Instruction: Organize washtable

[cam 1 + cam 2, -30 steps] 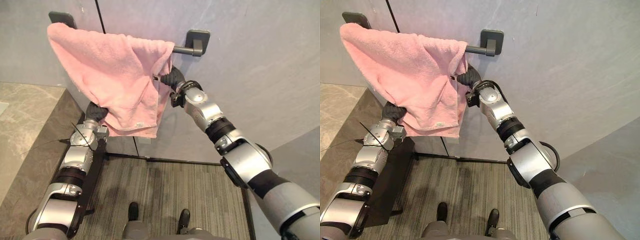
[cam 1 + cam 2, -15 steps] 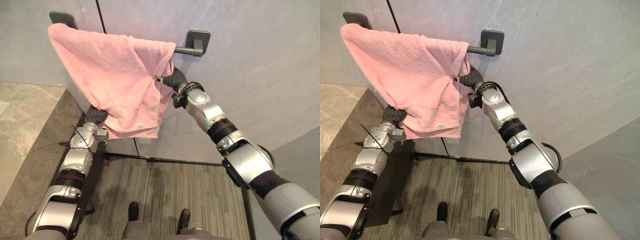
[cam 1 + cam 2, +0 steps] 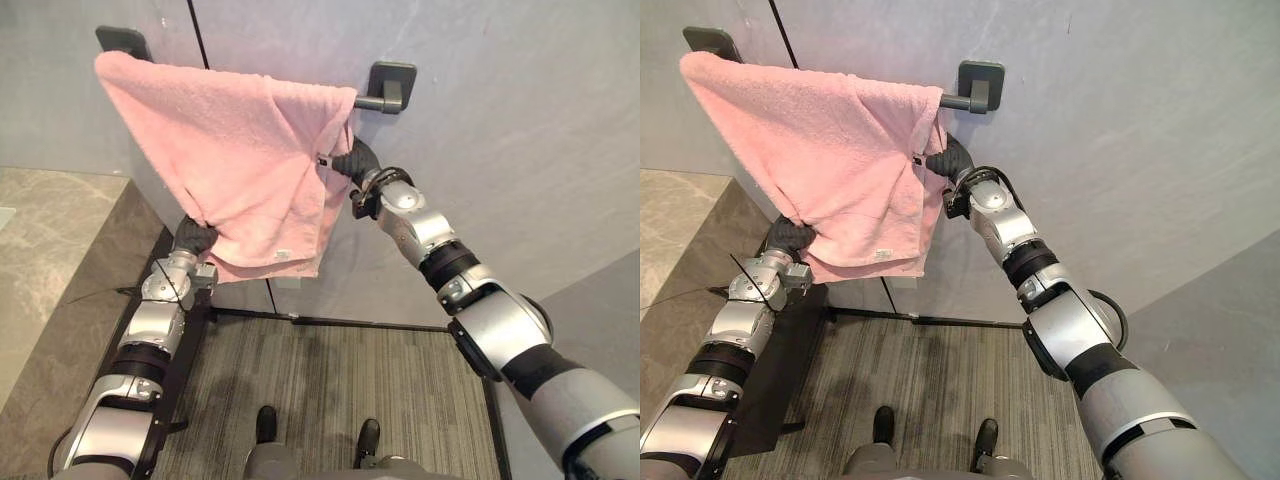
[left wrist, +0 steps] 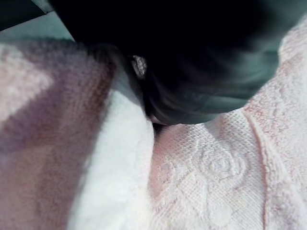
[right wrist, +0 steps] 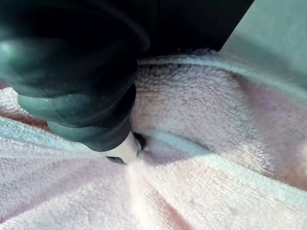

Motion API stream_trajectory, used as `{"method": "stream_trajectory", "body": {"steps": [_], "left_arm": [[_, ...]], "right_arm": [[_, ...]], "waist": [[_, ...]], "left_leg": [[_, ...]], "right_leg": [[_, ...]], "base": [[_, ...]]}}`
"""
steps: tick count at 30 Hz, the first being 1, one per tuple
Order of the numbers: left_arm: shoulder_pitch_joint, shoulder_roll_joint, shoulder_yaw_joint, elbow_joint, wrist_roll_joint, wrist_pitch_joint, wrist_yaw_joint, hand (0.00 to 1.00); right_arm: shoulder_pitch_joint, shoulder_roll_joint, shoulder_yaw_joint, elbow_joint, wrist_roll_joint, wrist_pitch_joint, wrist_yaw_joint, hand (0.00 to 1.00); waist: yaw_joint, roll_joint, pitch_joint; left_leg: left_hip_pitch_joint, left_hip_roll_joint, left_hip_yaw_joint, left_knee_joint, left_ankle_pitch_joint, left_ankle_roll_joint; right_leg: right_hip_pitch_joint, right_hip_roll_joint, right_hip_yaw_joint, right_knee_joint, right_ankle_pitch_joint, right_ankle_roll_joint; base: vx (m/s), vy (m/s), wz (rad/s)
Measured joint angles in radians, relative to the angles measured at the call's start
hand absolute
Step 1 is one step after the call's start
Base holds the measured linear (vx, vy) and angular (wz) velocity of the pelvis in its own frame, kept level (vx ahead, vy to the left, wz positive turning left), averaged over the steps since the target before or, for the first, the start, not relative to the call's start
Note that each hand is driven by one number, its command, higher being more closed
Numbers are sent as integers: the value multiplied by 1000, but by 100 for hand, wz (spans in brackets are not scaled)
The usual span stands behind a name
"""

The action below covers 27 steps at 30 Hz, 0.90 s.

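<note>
Grey wall (image 3: 520, 120), split by a dark vertical seam (image 3: 199, 35), meets striped carpet (image 3: 340, 390).

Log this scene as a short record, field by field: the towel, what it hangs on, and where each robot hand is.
item: pink towel, draped unevenly over the towel bar
mount: bar fixed to the grey wall, right bracket uncovered
left robot hand: under the towel's lower left edge
right robot hand: against the towel's right edge, just below the bar
grip: both hands pinching the towel
surroundings: stone countertop on the left, carpet below
</note>
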Motion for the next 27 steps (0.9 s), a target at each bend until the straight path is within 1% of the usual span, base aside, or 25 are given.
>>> {"method": "stream_trajectory", "body": {"steps": [1, 4, 5, 9, 10, 12, 14, 17, 20, 22, 25, 27], "left_arm": [[1, 0, 0, 0, 1, 3, 0, 0], [5, 0, -2, 6, 1, 22, -5, 0], [5, 1, -2, 8, 1, 28, -20, 0], [5, 11, -2, 47, 2, 42, -21, 0], [5, 20, -2, 55, 1, 44, -21, 0], [5, 38, 0, 53, 1, 45, -21, 0], [24, 72, 11, 48, 0, 44, -21, 0], [70, 91, 77, 38, -3, 44, -20, 0], [98, 118, 97, 31, -3, 45, -20, 0], [114, 118, 122, 17, -6, 44, -19, 0], [130, 124, 123, -1, -12, 43, -20, 0], [161, 128, 147, -49, -17, 43, -19, 0]], "right_arm": [[0, 0, -6, 4, -2, 1, 0, 0], [7, -4, -33, 27, -3, 2, -2, 0], [14, -18, -34, 31, -2, 3, -3, 0], [37, -66, -34, 29, 2, 4, -6, 0], [48, -79, -34, 20, 19, 4, -6, 0], [80, -108, -30, -27, 50, 5, -5, 0], [140, -146, -20, -117, 78, 6, 1, 0], [241, -214, 5, -231, 109, 6, 21, 0], [319, -277, 14, -312, 127, 6, 43, 0], [348, -304, 14, -351, 136, 5, 53, 0], [393, -344, 13, -410, 137, 4, 63, 0], [426, -367, 7, -455, 137, 2, 65, 0]], "waist": [[-5, 0, 0], [-10, 0, 0], [-9, 0, 0], [-10, 1, 0], [-10, 1, 0], [-9, 1, 0], [-11, 1, -1], [-11, 1, -2], [-11, 4, -3], [-11, 8, -8], [-11, 13, -29], [-12, 16, -41]], "left_leg": [[0, 0, 0, 0, 1, -1], [4, 1, 6, 0, 3, -1], [5, 1, 8, 0, 3, -1], [10, 1, 16, 0, 2, -1], [10, 2, 17, 0, 2, -1], [10, 2, 17, 0, 2, -1], [11, 2, 20, 0, 2, -1], [12, 2, 24, 0, 1, -1], [12, 2, 25, 0, 1, -2], [12, 1, 26, 0, 1, -2], [12, 2, 26, 0, 1, -2], [13, 2, 26, 0, 0, -2]], "right_leg": [[0, 0, 0, 0, 1, 0], [0, 1, 6, 0, 5, -1], [0, 1, 9, 0, 5, -1], [-1, 1, 18, -1, 6, -1], [-1, 1, 18, -1, 6, -1], [-2, 2, 18, -1, 6, -1], [-2, 1, 20, -1, 6, -1], [-3, 1, 21, -1, 6, -1], [-3, 1, 21, -1, 6, -1], [-3, 1, 21, -1, 6, -1], [-3, 1, 22, -2, 6, -1], [-3, 1, 22, -2, 5, -1]], "base": [[0, 0, 0], [0, 0, -4], [0, 0, -6], [0, 0, -7], [0, 0, 0], [0, 0, 0], [14, 5, -2], [31, 9, -3], [0, 0, 0], [0, 0, 0], [0, 0, 0], [0, 0, 0]]}}
